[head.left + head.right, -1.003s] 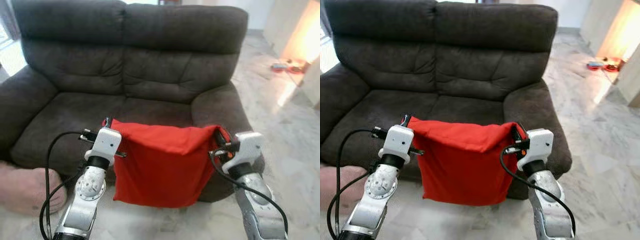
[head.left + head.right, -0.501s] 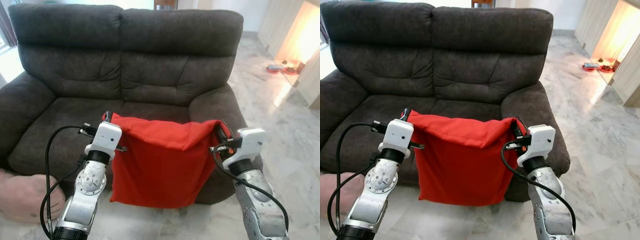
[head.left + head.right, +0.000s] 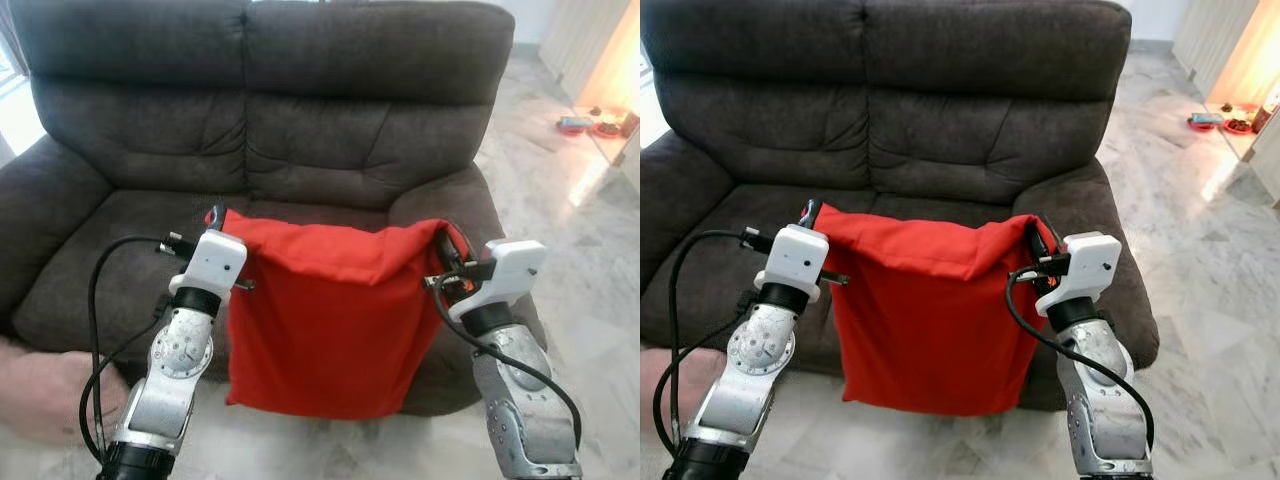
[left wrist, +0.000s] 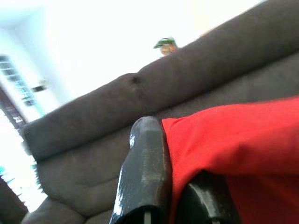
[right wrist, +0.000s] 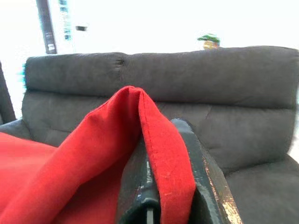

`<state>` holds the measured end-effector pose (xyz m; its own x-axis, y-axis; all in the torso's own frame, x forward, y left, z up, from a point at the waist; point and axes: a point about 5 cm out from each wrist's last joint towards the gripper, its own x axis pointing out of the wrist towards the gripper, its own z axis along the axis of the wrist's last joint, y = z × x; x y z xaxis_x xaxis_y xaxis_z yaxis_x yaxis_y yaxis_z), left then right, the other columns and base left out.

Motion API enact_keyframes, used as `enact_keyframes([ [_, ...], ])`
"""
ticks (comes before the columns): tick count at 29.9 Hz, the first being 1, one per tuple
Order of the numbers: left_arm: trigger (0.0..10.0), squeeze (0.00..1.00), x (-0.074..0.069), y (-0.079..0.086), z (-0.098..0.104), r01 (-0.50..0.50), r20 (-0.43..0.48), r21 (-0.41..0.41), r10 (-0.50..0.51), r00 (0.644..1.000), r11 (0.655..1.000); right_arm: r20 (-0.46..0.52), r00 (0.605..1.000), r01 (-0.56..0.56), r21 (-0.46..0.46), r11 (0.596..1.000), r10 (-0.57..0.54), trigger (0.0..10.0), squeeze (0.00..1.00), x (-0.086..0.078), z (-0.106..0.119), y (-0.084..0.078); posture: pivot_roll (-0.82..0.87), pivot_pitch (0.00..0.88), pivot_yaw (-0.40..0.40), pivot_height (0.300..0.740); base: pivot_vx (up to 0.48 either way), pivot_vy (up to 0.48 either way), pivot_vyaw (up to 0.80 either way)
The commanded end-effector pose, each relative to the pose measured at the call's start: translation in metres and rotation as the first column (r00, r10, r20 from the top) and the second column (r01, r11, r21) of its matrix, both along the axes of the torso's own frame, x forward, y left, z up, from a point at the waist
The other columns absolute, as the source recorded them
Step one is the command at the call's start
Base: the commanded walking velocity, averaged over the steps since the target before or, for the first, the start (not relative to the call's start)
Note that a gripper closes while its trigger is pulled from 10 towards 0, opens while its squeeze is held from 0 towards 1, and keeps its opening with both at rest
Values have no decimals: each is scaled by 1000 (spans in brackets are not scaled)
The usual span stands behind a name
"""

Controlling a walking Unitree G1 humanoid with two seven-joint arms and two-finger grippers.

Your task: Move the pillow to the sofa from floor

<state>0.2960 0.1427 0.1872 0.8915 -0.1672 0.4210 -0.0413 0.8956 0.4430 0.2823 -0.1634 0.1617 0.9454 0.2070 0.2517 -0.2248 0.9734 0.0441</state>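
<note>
Now red pillow (image 3: 330,320) hanging flat, top edge level, left claw (image 3: 214,222), right claw (image 3: 447,243) clenching corners.

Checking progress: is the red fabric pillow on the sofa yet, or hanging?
Hanging. The red fabric pillow dangles from left gripper and right gripper, before the dark grey sofa.

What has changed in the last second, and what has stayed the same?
Little has changed. The view shifted a bit, so the camera moved; the sofa looks slightly nearer. No grasp was made or released. The left pincer and the right pincer still clamp the top corners of the red pillow, which hangs between them in front of the seat edge, as before.
</note>
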Motion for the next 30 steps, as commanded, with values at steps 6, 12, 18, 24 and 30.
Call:
enact_keyframes([
  [6, 10000, 0, -3, 7, 39, -17, 164, -13, 19, 986, 1000, 162, 984, -81, -6, 997, 81, 10000, 0, -1, 39, 18, 68, 31, -32, 740, 310, 0, 0],
  [12, 10000, 0, -2, 6, 43, -17, 176, -16, 20, 984, 1000, 183, 979, -93, -11, 996, 94, 10000, 0, -1, 45, 20, 71, 32, -34, 740, 312, 0, 660],
  [18, 10000, 0, -3, 6, 45, -20, 182, -16, 22, 983, 1000, 179, 979, -100, -1, 995, 99, 10000, 0, -1, 47, 20, 71, 31, -35, 740, 311, 0, 0],
  [24, 10000, 0, -2, 8, 48, -27, 190, -12, 29, 981, 1000, 199, 971, -134, -24, 991, 136, 10000, 0, -3, 51, 27, 72, 30, -34, 740, 311, 0, 526],
  [30, 10000, 0, -2, 9, 48, -29, 191, -10, 31, 981, 1000, 191, 973, -130, -1, 992, 128, 10000, 0, -1, 51, 25, 71, 28, -34, 740, 311, 0, 133],
])
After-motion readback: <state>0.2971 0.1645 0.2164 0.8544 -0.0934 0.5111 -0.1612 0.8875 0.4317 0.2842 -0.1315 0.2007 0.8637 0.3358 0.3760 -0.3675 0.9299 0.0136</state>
